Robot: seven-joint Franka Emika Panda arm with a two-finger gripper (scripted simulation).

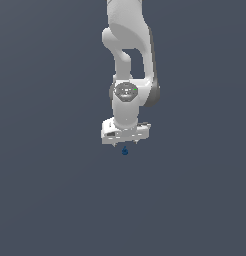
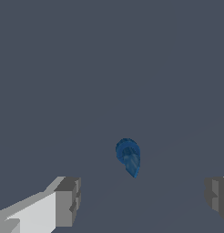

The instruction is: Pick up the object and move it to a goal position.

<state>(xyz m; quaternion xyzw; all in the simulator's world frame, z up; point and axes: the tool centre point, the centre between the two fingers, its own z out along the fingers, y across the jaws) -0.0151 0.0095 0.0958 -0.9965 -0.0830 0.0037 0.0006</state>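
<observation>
The object is a tiny dark blue roundish blob with a small bump on top, on the grey floor. In the exterior view it lies just below the white gripper, between the short fingertips. In the wrist view the object shows as a blue teardrop shape between and beyond the two grey fingertips. The gripper is open and empty, its jaws spread wide. It hangs straight over the object without touching it.
The white arm rises from the gripper toward the top of the exterior view. The plain dark grey floor spreads all around. No goal marker shows.
</observation>
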